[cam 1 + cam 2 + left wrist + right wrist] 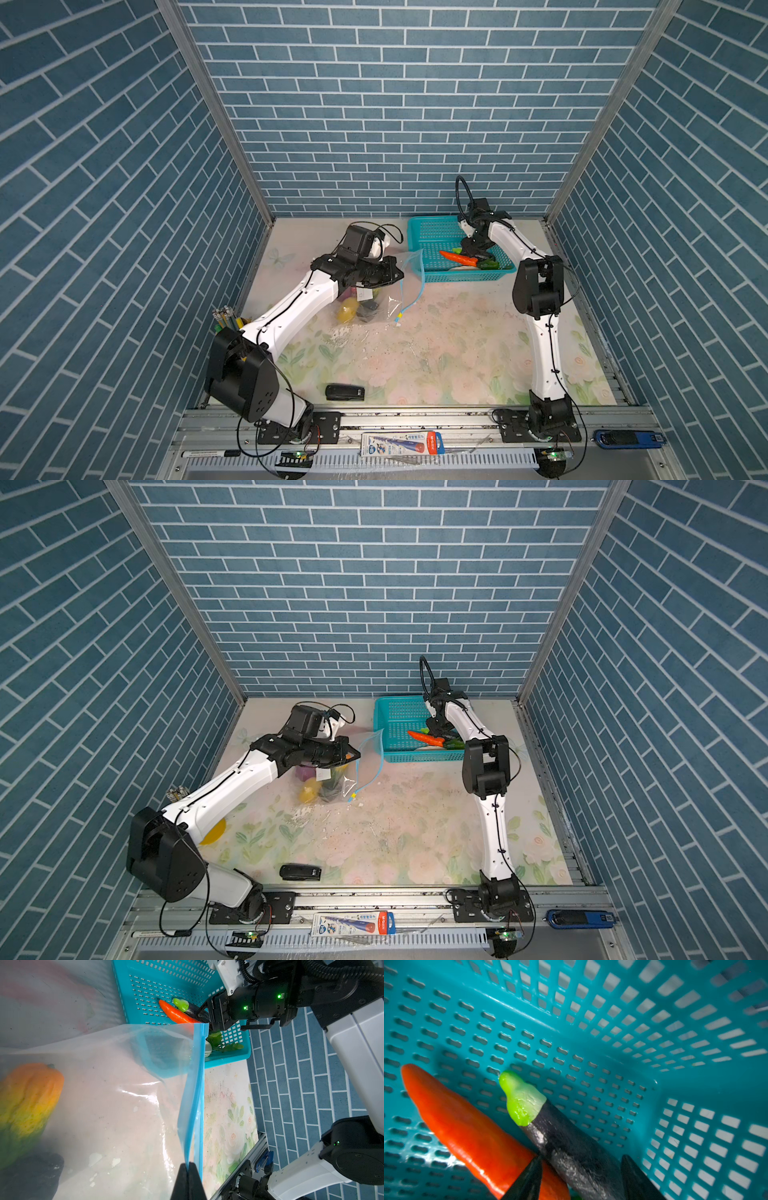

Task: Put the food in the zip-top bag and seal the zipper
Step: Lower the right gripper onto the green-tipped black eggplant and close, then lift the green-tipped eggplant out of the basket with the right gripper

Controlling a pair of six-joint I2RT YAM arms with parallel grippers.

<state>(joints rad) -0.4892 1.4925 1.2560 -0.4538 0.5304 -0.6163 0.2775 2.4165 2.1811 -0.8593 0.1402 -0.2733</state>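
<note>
Left hand (188, 1165) clamps the light-blue zipper edge (193, 1095) of the clear plastic bag (124, 1115); right hand (581, 1156), parted, straddles the dark green-capped toy aubergine (560, 1136) in the teal perforated basket (591, 1012).

No text can be read.

On the table (457, 357), the zip-top bag (390, 303) lies toward 10 o'clock with food (348, 311) inside, its zipper (192, 1105) along the 3 o'clock side. The basket (432, 239) sits just beside it at 2 o'clock, holding a carrot (459, 258) with an eggplant (571, 1151) against its 12 o'clock side.
</note>
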